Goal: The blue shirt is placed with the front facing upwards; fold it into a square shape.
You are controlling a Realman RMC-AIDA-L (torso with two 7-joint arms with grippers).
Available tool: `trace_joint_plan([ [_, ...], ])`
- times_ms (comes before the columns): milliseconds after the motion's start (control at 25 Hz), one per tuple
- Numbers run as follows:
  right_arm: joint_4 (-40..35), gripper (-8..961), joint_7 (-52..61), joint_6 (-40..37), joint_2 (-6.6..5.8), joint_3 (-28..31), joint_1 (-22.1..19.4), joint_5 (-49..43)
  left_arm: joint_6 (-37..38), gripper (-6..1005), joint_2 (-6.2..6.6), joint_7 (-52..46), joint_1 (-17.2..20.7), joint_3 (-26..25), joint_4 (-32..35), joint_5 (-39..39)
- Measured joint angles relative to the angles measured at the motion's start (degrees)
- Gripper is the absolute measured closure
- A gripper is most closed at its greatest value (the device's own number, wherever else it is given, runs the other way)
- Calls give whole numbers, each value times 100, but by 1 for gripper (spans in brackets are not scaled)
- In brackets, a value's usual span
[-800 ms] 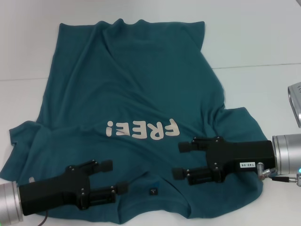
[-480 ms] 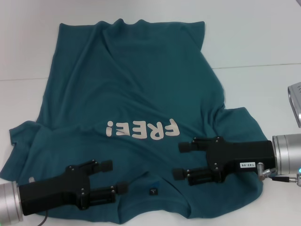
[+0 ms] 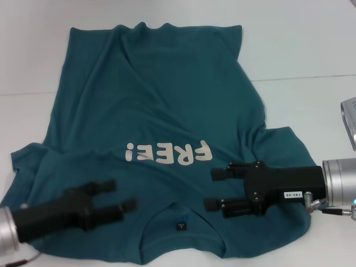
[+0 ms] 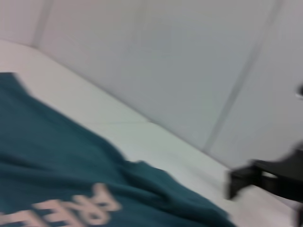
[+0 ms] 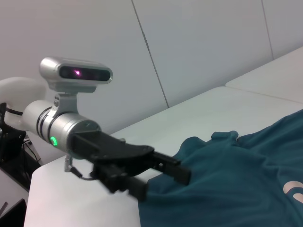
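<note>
The blue shirt (image 3: 156, 100) lies spread face up on the white table, its off-white "FREE!" lettering (image 3: 168, 153) across the chest and a small dark neck label (image 3: 179, 226) at the near collar. My left gripper (image 3: 120, 196) hovers open over the shirt's near left shoulder, holding nothing. Over the near right shoulder my right gripper (image 3: 212, 189) is also open and empty. The left wrist view shows the shirt (image 4: 66, 161) and the right gripper's dark fingers (image 4: 244, 179). In the right wrist view the left gripper (image 5: 168, 184) reaches over the shirt (image 5: 236, 184).
The white table (image 3: 311, 50) surrounds the shirt, with a seam line running across it at the right (image 3: 311, 78). The shirt's hem is bunched at the far edge (image 3: 156, 28). A grey wall (image 5: 189, 47) stands behind the table.
My left gripper has swung to the left and slightly forward, still open. The right gripper and the shirt have stayed where they were.
</note>
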Motion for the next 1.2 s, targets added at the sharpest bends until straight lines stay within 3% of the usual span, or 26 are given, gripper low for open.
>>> trace_joint_plan([
  [400, 7, 71, 79, 21, 26, 125, -4, 5, -1048, 95, 213, -912, 42, -812, 261, 88],
  [880, 19, 71, 232, 18, 36, 141, -5, 88, -2224, 113, 220, -1249, 105, -825, 432, 111],
  [1200, 10, 71, 271, 9, 35, 141, -4, 88, -2518, 129, 225, -1257, 152, -826, 540, 163],
])
